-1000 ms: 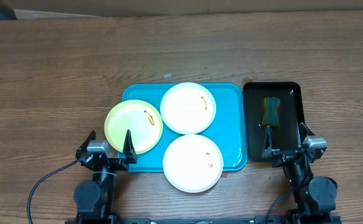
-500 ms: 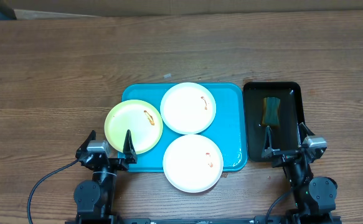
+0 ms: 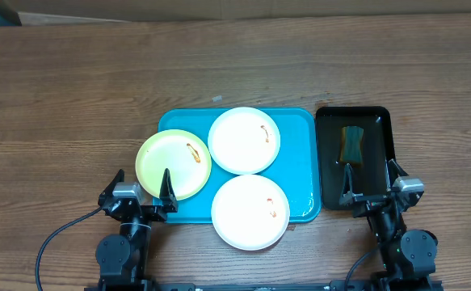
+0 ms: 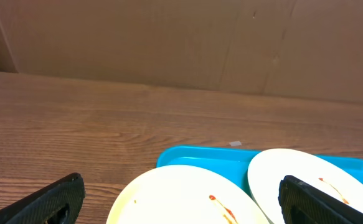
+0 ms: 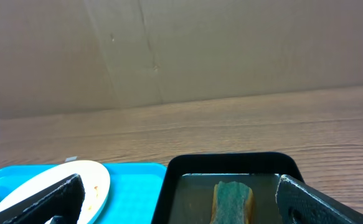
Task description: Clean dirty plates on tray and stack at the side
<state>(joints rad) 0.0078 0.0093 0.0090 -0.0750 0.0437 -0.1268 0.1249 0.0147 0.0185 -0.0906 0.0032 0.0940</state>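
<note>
Left gripper (image 3: 144, 183) and right gripper (image 3: 370, 179) are raised above the table's (image 3: 235, 65) near edge, jaws spread, empty.
Yellow plate (image 3: 174, 164) overhangs the tray (image 3: 297, 121) rim just ahead of the left gripper; far white plate (image 3: 244, 140) lies on the tray. Only overhead shows the near white plate (image 3: 250, 212) whole, overhanging the front rim. Right gripper faces the black tray (image 3: 325, 121) with a sponge (image 3: 352, 143).
</note>
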